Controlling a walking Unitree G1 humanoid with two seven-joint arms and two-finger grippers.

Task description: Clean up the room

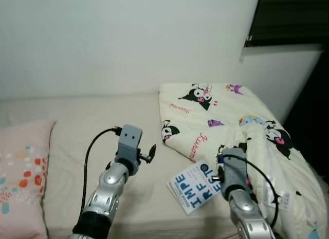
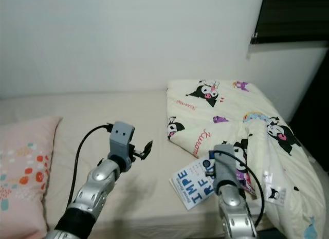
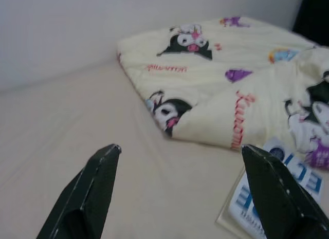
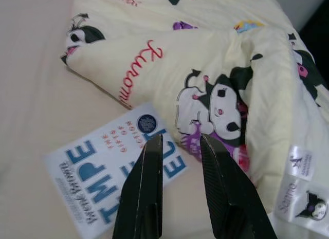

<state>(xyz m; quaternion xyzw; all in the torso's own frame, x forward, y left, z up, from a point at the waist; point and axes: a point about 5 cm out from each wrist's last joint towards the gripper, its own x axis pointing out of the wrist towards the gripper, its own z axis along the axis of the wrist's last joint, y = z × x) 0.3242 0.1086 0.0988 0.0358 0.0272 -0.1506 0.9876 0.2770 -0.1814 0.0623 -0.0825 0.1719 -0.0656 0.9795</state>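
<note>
A white book point(image 1: 194, 187) with blue lettering is seen lying flat on the bed point(image 1: 92, 126), its far corner resting just over the hem of a cream cartoon-printed blanket point(image 1: 226, 115) heaped on the bed's right side. The right gripper point(image 4: 180, 146) is held well above the book's blanket-side corner, its fingers a little parted and nothing held — the left gripper point(image 3: 180, 151) is spread wide over bare sheet left of the book. A pink patterned pillow point(image 1: 20, 172) is set well apart at the left.
</note>
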